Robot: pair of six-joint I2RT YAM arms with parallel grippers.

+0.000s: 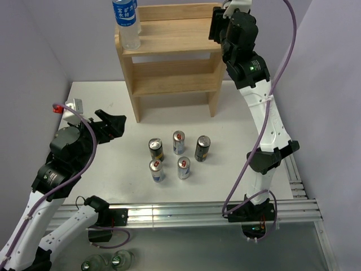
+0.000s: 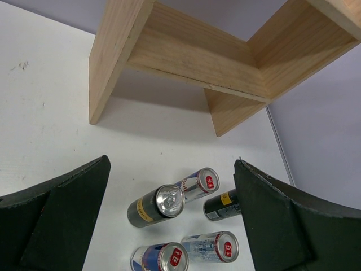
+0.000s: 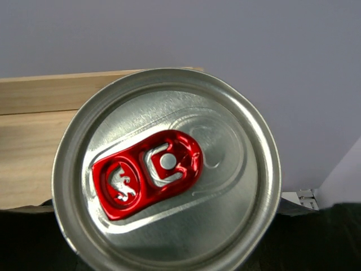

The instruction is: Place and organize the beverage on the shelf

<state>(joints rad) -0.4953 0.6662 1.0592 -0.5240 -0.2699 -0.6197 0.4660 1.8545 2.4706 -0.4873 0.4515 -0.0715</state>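
One can (image 3: 166,169), unseen overhead, sits gripped in the right hand (image 1: 216,25); left hand (image 2: 172,180) gapes.

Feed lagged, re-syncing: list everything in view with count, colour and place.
shelf: 1, light wood, two tiers, far side of table
water bottles: 2, clear with blue label, top tier, left end
silver-blue cans: 3, upright on table before shelf
dark cans: 2, upright, same cluster
held can: 1, silver top, red tab, in right jaws
table: 1, white
aluminium rail: 1, silver, table's near edge
left arm: 1, black and white, jaws open, empty, over table's left
right arm: 1, black and white, jaws shut on held can at top tier's right end
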